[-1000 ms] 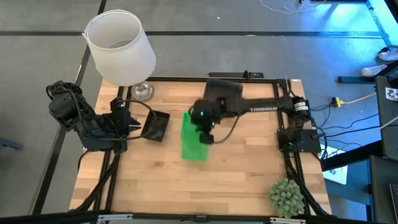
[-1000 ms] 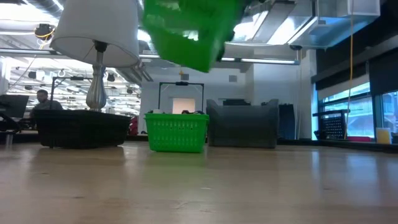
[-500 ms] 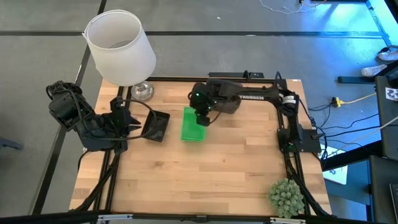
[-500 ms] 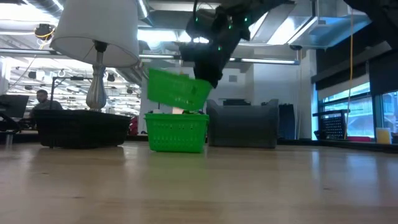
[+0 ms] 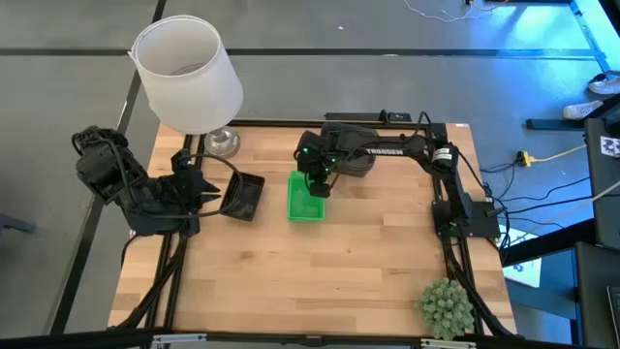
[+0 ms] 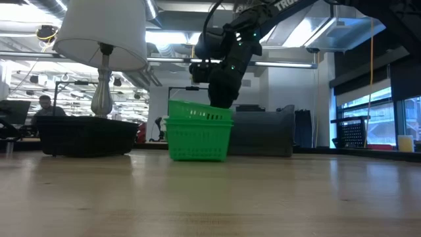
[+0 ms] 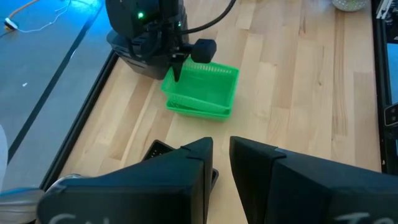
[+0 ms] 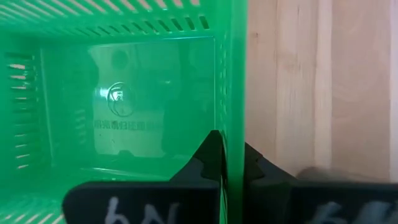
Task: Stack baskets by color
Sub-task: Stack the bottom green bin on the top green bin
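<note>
wooden table [image 5: 320, 281], lamp [image 5: 189, 78], black basket [image 5: 243, 197], green baskets [image 5: 307, 198], grey basket [image 6: 260, 131], plant ball [image 5: 446, 306]

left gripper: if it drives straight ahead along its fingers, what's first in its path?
Probably the black basket just past the left gripper; its corner shows right at the fingertips. The green baskets, the upper one held by the right gripper, lie farther along. Depth is unclear.

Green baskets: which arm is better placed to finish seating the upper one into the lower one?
The right arm. Its claw is shut on the wall of the upper green basket, which sits partly inside the lower green basket. The left claw waits at the table's left, by the black basket.
</note>
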